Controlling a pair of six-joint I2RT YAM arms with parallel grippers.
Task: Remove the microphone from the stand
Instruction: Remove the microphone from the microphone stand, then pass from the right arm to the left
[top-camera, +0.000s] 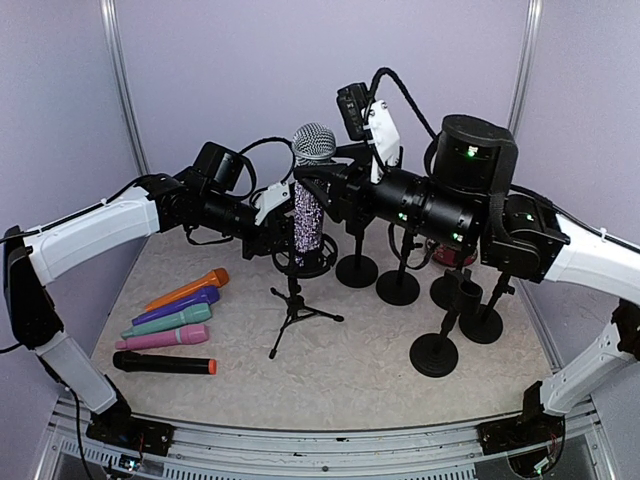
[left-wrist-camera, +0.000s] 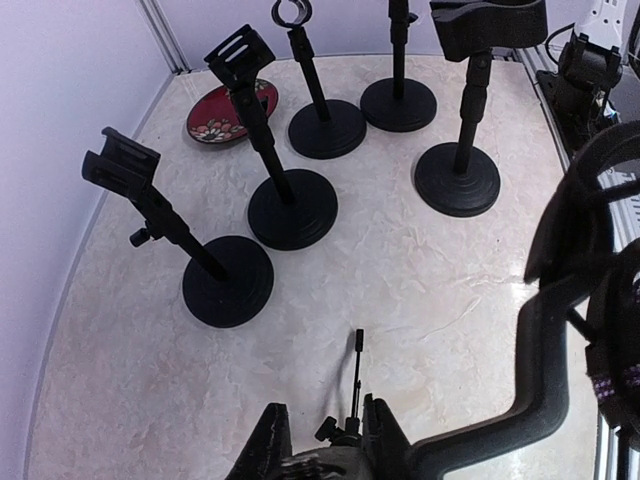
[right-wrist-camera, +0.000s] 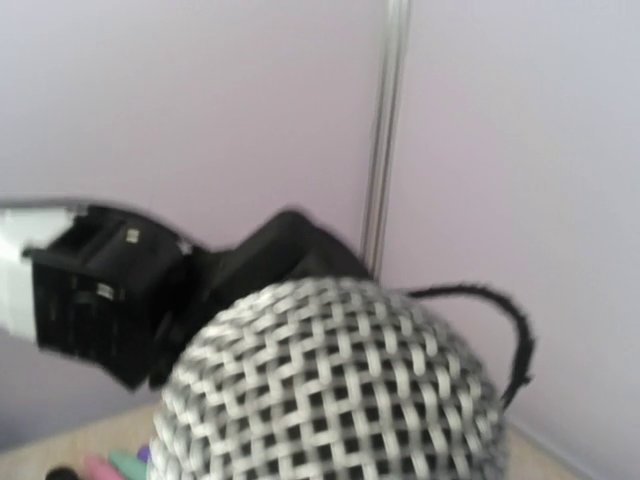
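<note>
**Top view.** The mic (top-camera: 307, 222) stands upright near the middle of the surface (top-camera: 350, 360), seated in the clip of a tripod stand (top-camera: 295, 308). Its long axis is vertical, with the head uppermost. The right gripper (top-camera: 318, 188) extends from the right and wraps the neck just below the head, which reads as a grasp on the mic. The left gripper (top-camera: 282, 243) extends from the left, lower down, at the clip.

The right arm is therefore the one on the mic. You should expect the pull to run straight up along that axis while the left gripper releases the stand.

The mic body is a dark, glittered cylinder and the head a silver woven-wire ball. Spare mics (top-camera: 170, 325), smooth and coloured, lie side by side toward the left edge. Desk stands (top-camera: 398, 287) with disc bases cluster toward the right edge.

**Left wrist view.** Two black fingers (left-wrist-camera: 272, 450) sit at the bottom, apparently clenched on the stand's thin stem, with its small knob between them. Beyond are five matt black desk stands, and a red patterned plate (left-wrist-camera: 232, 112) lies at the surface's edge.

**Right wrist view.** The mesh head fills the lower frame, blurred by nearness. You cannot see the fingers here.
</note>
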